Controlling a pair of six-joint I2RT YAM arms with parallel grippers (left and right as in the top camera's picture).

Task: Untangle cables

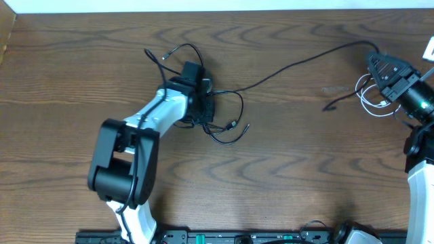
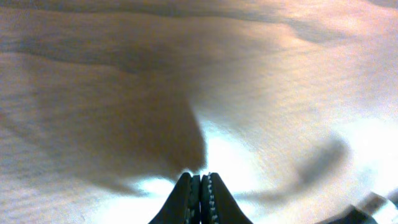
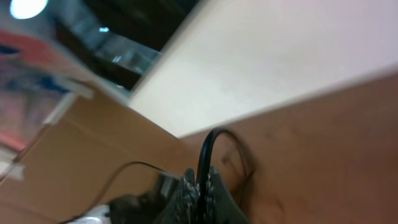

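Overhead: the black cable point(image 1: 291, 64) runs as one long strand from a loose knot of loops at centre-left across the table point(image 1: 285, 169) to the far right. The white cable point(image 1: 371, 102) lies coiled in small loops just beside the right gripper point(image 1: 383, 68). The left gripper point(image 1: 200, 91) sits directly over the black knot. Left wrist: the left gripper point(image 2: 200, 186) has its jaws pressed together above blurred wood point(image 2: 124, 74). No strand shows between them, so a pinch cannot be confirmed. Right wrist: the right gripper point(image 3: 200, 186) is clamped on the black cable point(image 3: 204, 152), which rises in a curve from between the jaws. Handling, judged: both cords look light, limp and thin, so they will drag and re-loop rather than hold shape, and may slip through the pads. Best hold is probably near a plug end or on a single free strand at the knot's edge, not the bundle.
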